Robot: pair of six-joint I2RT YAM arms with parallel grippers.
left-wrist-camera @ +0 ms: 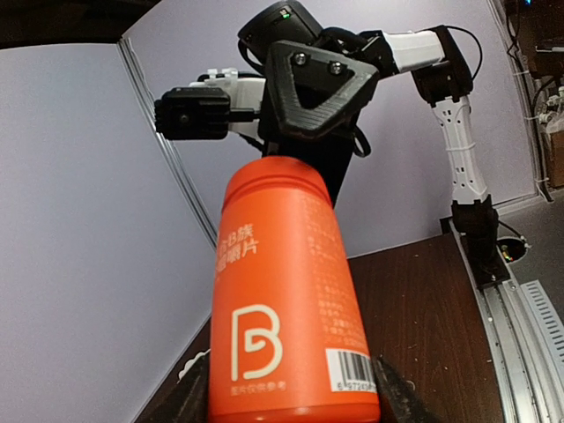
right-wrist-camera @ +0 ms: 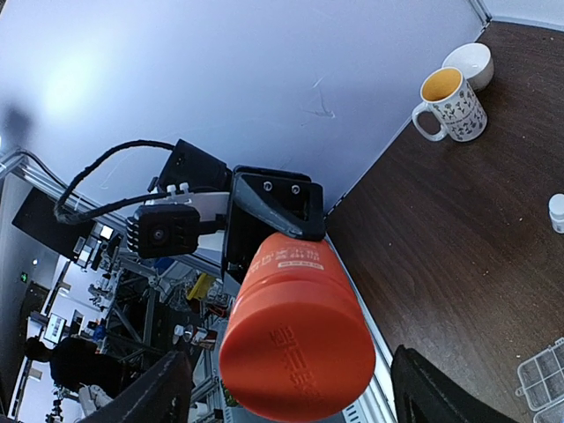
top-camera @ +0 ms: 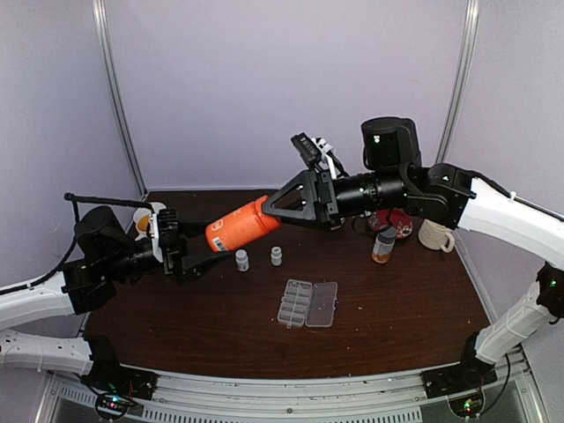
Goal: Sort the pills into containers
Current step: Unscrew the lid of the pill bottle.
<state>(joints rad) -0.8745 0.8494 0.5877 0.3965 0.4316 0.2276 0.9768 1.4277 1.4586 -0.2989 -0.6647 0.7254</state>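
My left gripper (top-camera: pixel 210 240) is shut on the base of a capped orange bottle (top-camera: pixel 242 226) and holds it tilted above the table's left half. In the left wrist view the fingers (left-wrist-camera: pixel 189 398) press both sides of the bottle (left-wrist-camera: pixel 291 308). My right gripper (top-camera: pixel 275 208) is open at the bottle's cap end. In the right wrist view its fingers (right-wrist-camera: pixel 167 392) flank the orange cap (right-wrist-camera: pixel 298 348) with a gap on each side. The containers, cells of a clear organiser box (top-camera: pixel 307 303) with its lid open, lie mid-table. No pills show.
Two tiny white bottles (top-camera: pixel 241 259) (top-camera: pixel 276 256) stand under the orange bottle. An amber bottle (top-camera: pixel 383 244), a red object (top-camera: pixel 398 222) and a pale mug (top-camera: pixel 435 234) sit at the back right. A patterned mug (right-wrist-camera: pixel 449 101) and white bowl (right-wrist-camera: pixel 469 63) stand at the back left.
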